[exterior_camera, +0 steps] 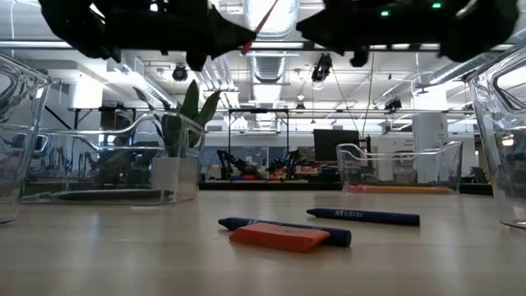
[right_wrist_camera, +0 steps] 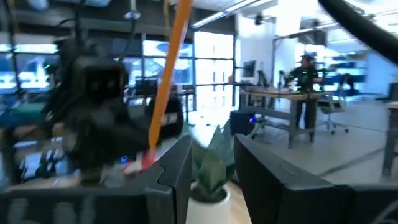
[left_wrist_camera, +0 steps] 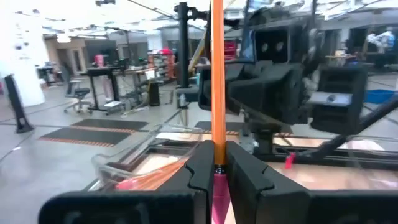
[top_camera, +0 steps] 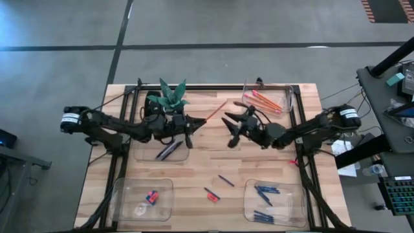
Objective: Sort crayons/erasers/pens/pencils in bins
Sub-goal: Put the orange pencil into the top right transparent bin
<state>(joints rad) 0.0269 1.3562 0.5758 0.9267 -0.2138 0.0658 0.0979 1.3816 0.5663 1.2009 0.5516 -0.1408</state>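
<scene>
Pencil (top_camera: 216, 110) in orange, clamped at its pink eraser end between the fingers of the left gripper (top_camera: 192, 125), slants up off the table toward the far edge, its tip pointing at the far-right bin (top_camera: 288, 97). The right gripper (top_camera: 231, 129) hangs just beside it over the middle of the table, fingers a little apart with nothing between them.

More orange and red pencils (top_camera: 266, 100) lie in that far-right bin. The far-left bin (top_camera: 143, 151), under the left arm, has dark blue sticks (top_camera: 168, 150) in it. Near the front edge, the left-corner bin (top_camera: 123, 202) holds a small pink-orange and blue eraser (top_camera: 152, 197), and the right-corner bin (top_camera: 299, 206) holds several blue sticks (top_camera: 266, 191). Between those two front bins, loose on the bare wood, lie a pink-orange eraser (top_camera: 211, 195) with a blue stick touching it and another blue stick (top_camera: 226, 180) a bit further in. A white pot with a green plant (top_camera: 170, 98) stands by the far edge, close to the left gripper.

The table (top_camera: 213, 162) is pale butcher-block wood with a black frame around it. It sits on a grey concrete floor with dark seams. Beyond it the room is a big open workshop: white ceiling ducts, strip lights, desks, monitors, and a person (right_wrist_camera: 306, 74) standing at a bench in the distance.
</scene>
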